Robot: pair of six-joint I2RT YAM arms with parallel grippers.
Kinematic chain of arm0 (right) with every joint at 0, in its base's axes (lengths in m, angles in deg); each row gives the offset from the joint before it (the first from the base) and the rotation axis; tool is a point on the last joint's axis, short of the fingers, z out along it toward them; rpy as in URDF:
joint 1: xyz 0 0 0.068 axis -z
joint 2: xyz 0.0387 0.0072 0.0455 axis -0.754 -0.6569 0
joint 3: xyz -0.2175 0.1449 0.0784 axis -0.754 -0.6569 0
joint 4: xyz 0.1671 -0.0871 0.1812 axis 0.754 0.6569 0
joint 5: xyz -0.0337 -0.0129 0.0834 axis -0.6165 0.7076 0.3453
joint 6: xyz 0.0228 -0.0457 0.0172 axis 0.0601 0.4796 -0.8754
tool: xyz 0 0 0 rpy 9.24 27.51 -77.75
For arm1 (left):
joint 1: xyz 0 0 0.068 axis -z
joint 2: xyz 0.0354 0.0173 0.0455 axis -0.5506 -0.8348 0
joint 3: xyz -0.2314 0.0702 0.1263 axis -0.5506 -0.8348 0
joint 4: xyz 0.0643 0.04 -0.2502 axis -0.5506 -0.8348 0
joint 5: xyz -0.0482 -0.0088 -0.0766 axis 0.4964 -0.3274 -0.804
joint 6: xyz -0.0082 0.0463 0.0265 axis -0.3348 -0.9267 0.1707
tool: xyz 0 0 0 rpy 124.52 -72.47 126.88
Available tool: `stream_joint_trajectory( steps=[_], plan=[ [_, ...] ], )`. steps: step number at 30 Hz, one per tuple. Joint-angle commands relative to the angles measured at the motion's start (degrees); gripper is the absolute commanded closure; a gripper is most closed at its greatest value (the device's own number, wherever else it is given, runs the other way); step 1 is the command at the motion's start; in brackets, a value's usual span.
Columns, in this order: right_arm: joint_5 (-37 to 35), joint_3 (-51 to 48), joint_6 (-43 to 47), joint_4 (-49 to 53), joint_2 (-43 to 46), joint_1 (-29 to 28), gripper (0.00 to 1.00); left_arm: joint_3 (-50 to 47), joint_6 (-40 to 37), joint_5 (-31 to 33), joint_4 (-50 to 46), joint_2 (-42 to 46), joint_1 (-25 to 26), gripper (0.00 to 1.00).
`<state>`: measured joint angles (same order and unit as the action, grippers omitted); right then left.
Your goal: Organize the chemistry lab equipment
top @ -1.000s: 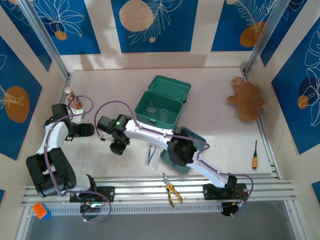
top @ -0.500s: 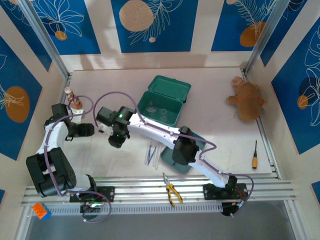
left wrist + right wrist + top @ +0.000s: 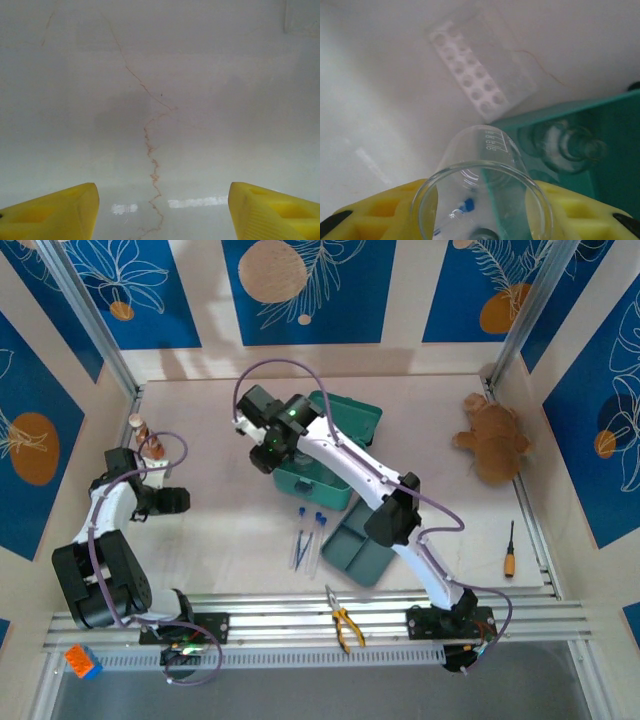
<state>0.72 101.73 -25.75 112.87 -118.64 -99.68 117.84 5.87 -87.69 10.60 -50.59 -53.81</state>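
Holding beaker (image 3: 487, 150) in right hand (image 3: 481, 215) above box (image 3: 580, 112) rim (flask (image 3: 562, 142) inside); left hand (image 3: 162, 205) released. Risk of clinking glass on glass, or catching rim, if lowered off-centre

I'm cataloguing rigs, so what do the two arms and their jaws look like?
The left arm and right arm both have white links, black joints and a looping purple cable. A green light glows near the right wrist. The jaws are yellow plastic wedges.
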Motion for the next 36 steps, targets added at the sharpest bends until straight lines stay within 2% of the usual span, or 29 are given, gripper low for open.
stream_joint_trajectory(
  steps=[1,11,21,36],
  plan=[
    [-0.6,0.8,-1.2,1.4,2.1,2.0,0.57,0.0,0.6,-1.7,0.1,-0.3,-0.5,0.31],
    [-0.4,-3.1,-1.7,0.8,1.5,6.0,0.57,-0.3,0.5,-1.7,0.2,0.0,-0.5,0.31],
    [1.0,-14.6,-2.3,-2.8,4.1,6.1,0.58,-0.2,0.6,-1.8,0.5,-0.1,-0.5,0.31],
    [4.4,-19.5,-3.4,-6.2,3.2,7.6,0.58,-0.2,0.6,-1.8,0.6,-0.2,-0.6,0.31]
  ],
)
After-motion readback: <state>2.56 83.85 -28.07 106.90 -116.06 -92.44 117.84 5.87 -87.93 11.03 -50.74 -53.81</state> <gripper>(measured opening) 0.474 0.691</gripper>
